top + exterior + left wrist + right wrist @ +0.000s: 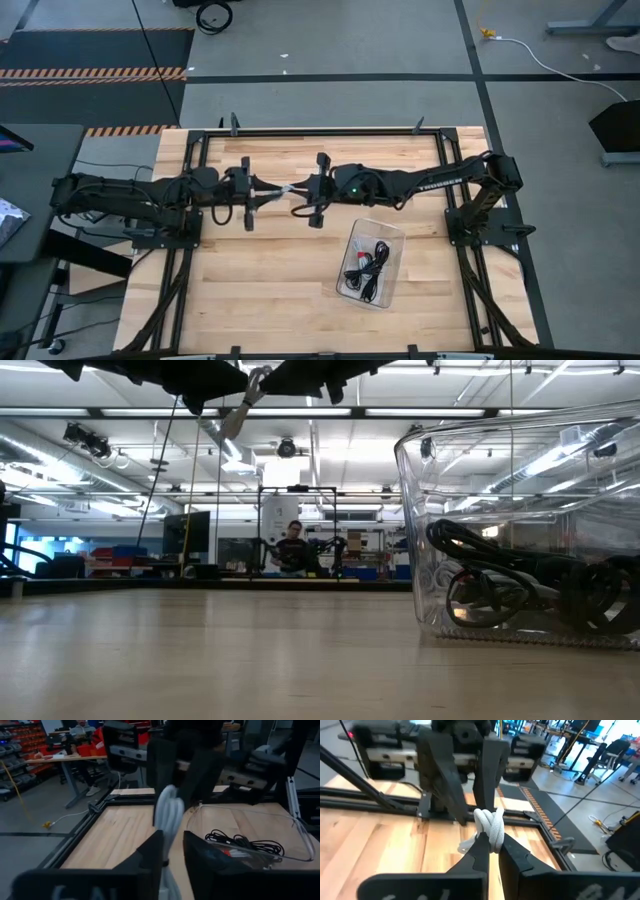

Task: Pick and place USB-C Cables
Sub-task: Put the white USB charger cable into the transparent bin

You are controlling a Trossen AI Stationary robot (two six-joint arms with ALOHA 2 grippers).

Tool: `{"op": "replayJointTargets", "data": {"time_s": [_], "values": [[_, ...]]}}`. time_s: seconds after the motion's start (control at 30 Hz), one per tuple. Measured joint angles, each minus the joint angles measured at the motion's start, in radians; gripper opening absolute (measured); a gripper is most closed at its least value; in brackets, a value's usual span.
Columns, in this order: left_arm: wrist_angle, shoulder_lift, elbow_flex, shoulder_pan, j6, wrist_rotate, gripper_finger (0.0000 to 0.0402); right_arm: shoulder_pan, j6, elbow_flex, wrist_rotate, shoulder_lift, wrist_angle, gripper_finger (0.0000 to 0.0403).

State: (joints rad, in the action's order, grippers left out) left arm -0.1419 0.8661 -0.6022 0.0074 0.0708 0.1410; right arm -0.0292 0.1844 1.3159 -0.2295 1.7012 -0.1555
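Both arms meet above the worktop (250, 290), with one white cable (280, 192) between them. The left gripper (172, 847) has its jaws opening around one end, and the right gripper (491, 851) pinches the knotted other end. Several cables (black, one with red) already lie in the clear bin (394, 236), off to the side of both jaws. This white one remains to be binned.

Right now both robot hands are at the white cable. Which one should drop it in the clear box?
Probably the right. The left gripper is opening while the right gripper grips the white cable above the table's middle, and the clear box with the black cables lies on the right arm's side.
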Motion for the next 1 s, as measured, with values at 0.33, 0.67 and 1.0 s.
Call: {"op": "replayJointTargets", "data": {"time_s": [0.33,0.67,1.0], "values": [[0.006,0.004,0.0,0.0,-0.002,0.148,0.0177,0.008,-0.006,0.0,-0.004,0.0,0.077,0.0021],[0.03,0.004,0.0,0.0,0.005,0.207,0.0208,-0.083,-0.192,0.019,0.027,-0.011,0.439,0.0021],[0.042,0.003,0.0,0.001,0.004,0.207,0.0204,-0.28,-0.492,0.283,0.03,-0.029,0.903,0.0021]]}}
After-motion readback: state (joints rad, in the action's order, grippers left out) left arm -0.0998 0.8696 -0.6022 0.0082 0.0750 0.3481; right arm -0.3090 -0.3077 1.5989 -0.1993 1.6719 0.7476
